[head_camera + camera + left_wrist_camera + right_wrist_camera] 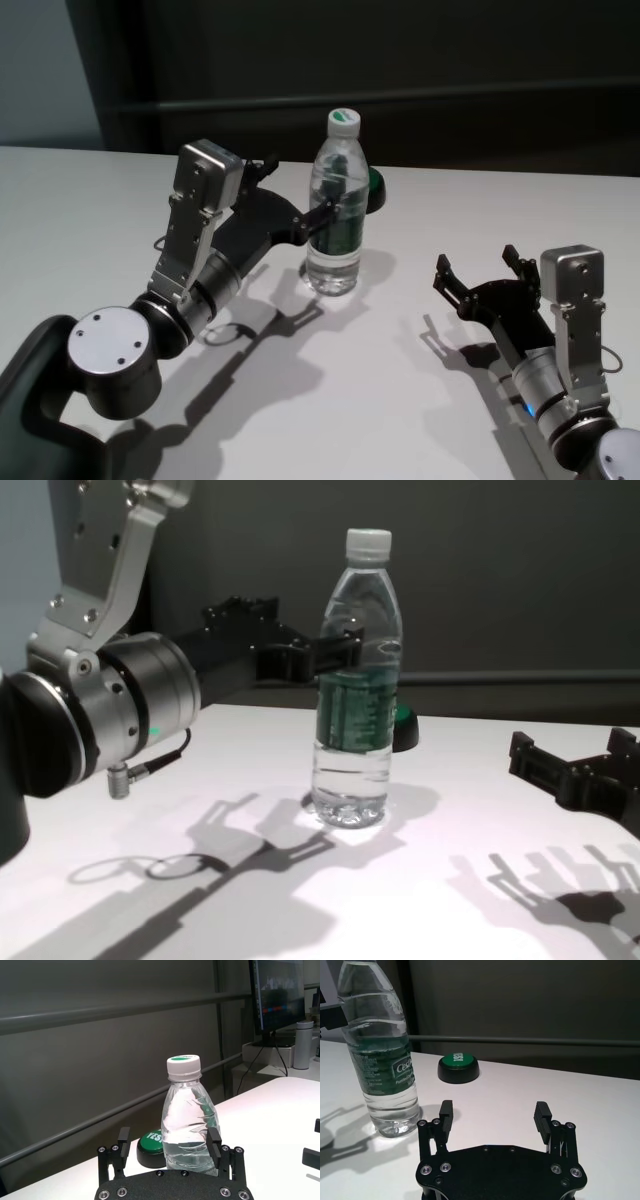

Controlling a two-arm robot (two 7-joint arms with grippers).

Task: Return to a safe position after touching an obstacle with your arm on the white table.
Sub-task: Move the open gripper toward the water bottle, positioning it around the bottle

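My left pincer (300, 200) is raised above the white worktop (80, 200), its fingers spread, with one fingertip (322, 214) right against the side of the clear water bottle (336, 205); I cannot tell for sure whether it touches. The bottle stands upright near the worktop's far middle, white cap (343, 122) on, dark green label band around its waist, water in its lower part. Just behind it sits a green-topped button (459, 1066) on a black base. My right pincer (482, 272) hangs low over the worktop, well apart from the bottle on my right side, fingers spread and holding nothing. Both arms throw sharp shadows on the worktop.
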